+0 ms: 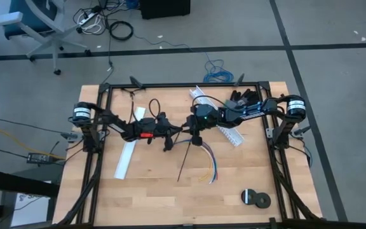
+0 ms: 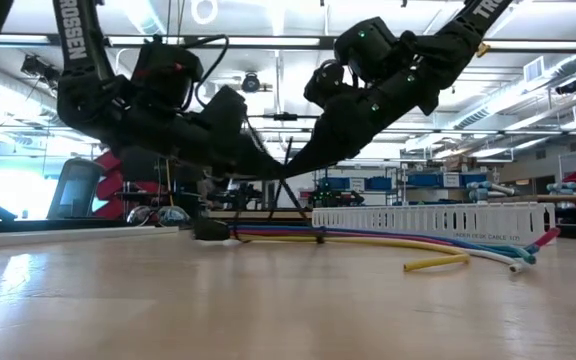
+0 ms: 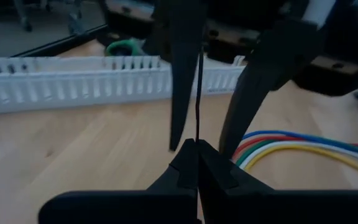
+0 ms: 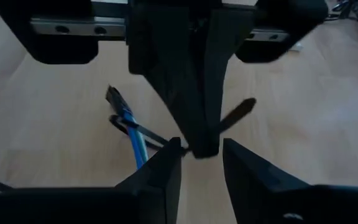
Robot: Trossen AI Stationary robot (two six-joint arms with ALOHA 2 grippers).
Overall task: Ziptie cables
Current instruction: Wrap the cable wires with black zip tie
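The cables (image 1: 207,162), a bundle of coloured wires, lie on the table (image 1: 151,191) near its middle, and also show in the low view (image 2: 388,240) and the left wrist view (image 3: 303,142). My left gripper (image 3: 197,149) is shut on a thin black ziptie (image 3: 199,93) just right of the cables' dark end. My right gripper (image 4: 202,158) faces it, open. Its fingers (image 3: 182,81) stand on either side of the ziptie and of the left gripper's tips, with a gap showing. My left gripper pinches the ziptie (image 3: 198,127) between its two shut fingertips. The fingers come nearly level from the table's left. The strip runs on from the tips, clear of the table, between the right gripper's fingers. Its far end is hidden behind that gripper.
A flat white strip lies left of the grippers and a white slotted channel lies under the right arm. Two black rolls (image 1: 256,198) sit at the near right. A looped black cable hangs on the left arm. A black frame (image 1: 183,84) borders the table.
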